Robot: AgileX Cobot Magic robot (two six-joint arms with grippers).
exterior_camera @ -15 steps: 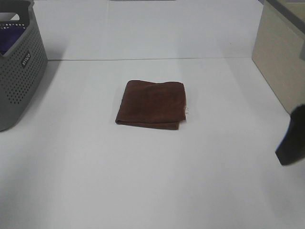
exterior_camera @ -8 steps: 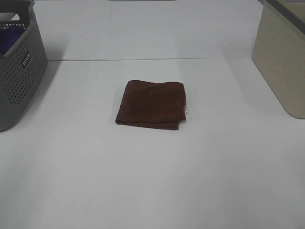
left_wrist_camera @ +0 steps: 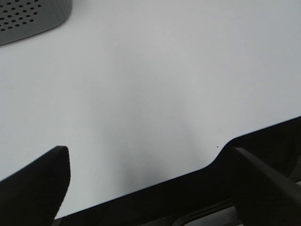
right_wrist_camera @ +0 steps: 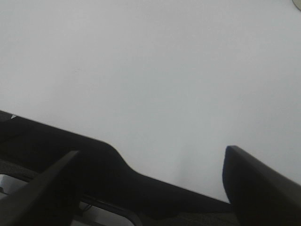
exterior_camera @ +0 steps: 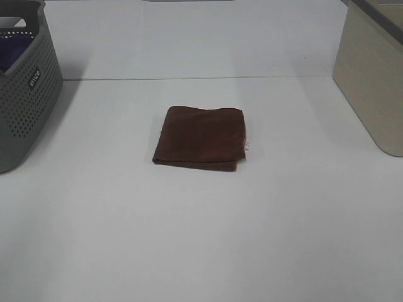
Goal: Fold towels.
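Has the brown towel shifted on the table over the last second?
No. The towel lies at the same spot relative to the grey basket and the beige bin.

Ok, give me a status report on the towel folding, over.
Left gripper and right gripper: jaws open, empty, over bare table. Towel folded, flat mid-table, untouched. Grey basket and beige bin well clear.
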